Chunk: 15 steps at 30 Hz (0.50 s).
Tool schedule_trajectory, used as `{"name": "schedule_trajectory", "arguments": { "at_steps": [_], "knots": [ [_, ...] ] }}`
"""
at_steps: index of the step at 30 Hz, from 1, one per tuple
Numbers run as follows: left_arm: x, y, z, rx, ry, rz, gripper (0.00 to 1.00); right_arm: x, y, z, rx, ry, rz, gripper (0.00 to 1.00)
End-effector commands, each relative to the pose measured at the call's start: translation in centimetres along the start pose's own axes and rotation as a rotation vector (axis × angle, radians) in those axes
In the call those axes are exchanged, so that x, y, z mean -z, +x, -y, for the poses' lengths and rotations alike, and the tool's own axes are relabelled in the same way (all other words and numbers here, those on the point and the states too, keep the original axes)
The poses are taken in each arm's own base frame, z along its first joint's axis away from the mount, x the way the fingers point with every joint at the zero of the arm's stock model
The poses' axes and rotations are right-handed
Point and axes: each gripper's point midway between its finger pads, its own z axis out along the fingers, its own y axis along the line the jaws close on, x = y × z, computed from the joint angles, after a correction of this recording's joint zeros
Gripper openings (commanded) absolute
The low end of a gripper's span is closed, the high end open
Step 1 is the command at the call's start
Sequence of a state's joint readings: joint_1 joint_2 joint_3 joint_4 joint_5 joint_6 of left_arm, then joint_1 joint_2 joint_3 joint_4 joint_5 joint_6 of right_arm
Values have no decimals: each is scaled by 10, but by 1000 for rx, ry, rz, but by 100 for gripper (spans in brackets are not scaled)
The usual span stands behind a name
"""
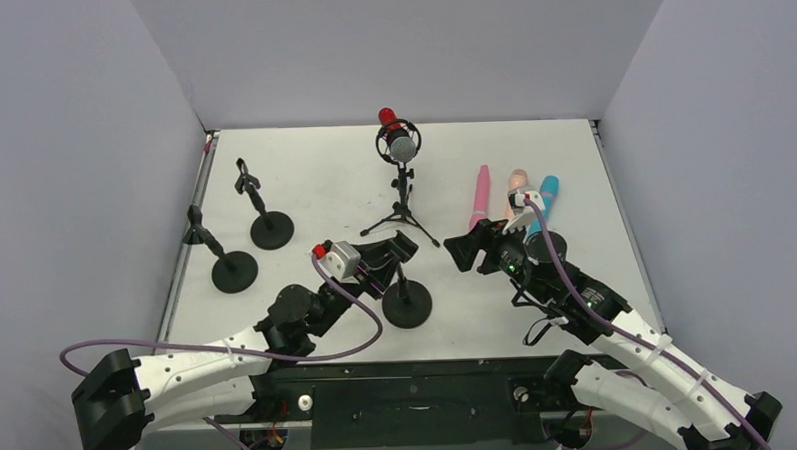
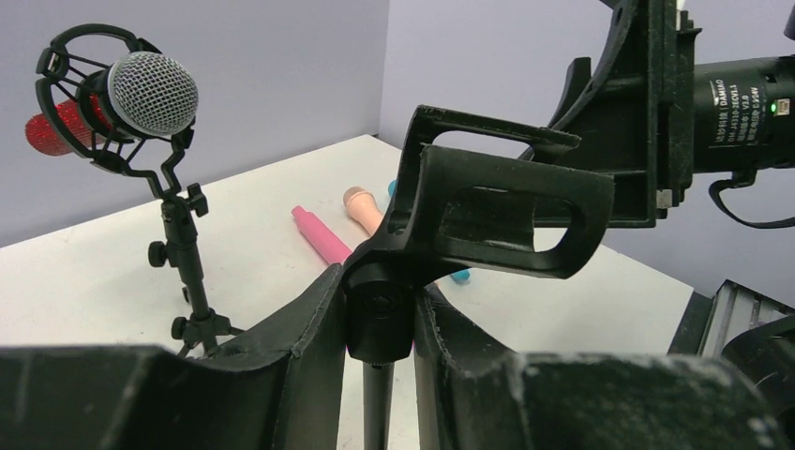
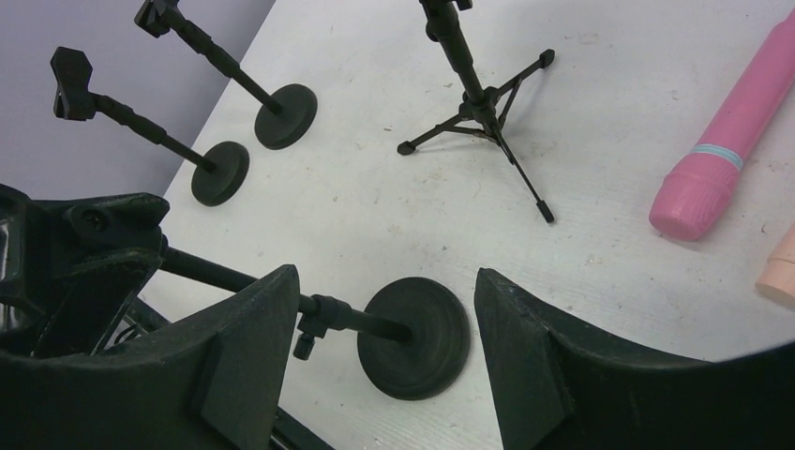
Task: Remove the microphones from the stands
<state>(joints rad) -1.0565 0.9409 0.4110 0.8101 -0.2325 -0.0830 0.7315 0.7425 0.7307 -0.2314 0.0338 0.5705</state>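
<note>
Black stands (image 1: 272, 229), four; microphones (image 1: 480, 197), four; left claw (image 1: 393, 253) tight on nearest stand (image 1: 407, 305); right claw (image 1: 463, 251) agape, empty.

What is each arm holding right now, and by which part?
The left gripper is shut on the round-base stand, its fingers pinching the swivel joint just below the empty clip. The right gripper is open and holds nothing.

Microphone (image 1: 402, 145) on tripod stand (image 1: 402, 213) back centre, two clip stands (image 1: 272, 230) left, loose microphones (image 1: 481, 197) right, front stand (image 1: 408, 306) near-centre on table (image 1: 312, 168).
</note>
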Motion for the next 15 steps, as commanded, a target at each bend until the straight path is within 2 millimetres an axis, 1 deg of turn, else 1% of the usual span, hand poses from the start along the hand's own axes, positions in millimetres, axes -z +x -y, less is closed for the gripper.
{"name": "schedule_trajectory", "arguments": {
  "at_steps": [1, 6, 12, 15],
  "knots": [
    [15, 54, 2, -10, -18, -158, 0, -5, -10, -6, -18, -28, 38, 64],
    [17, 79, 3, -56, -33, -230, 0, -6, -8, -6, -25, -27, 34, 64],
    [19, 99, 3, -72, -46, -282, 0, -5, -8, -2, -31, -11, 39, 64],
    [21, 104, 2, -72, -51, -293, 0, -4, -7, -1, -29, -7, 37, 64]
  ]
}}
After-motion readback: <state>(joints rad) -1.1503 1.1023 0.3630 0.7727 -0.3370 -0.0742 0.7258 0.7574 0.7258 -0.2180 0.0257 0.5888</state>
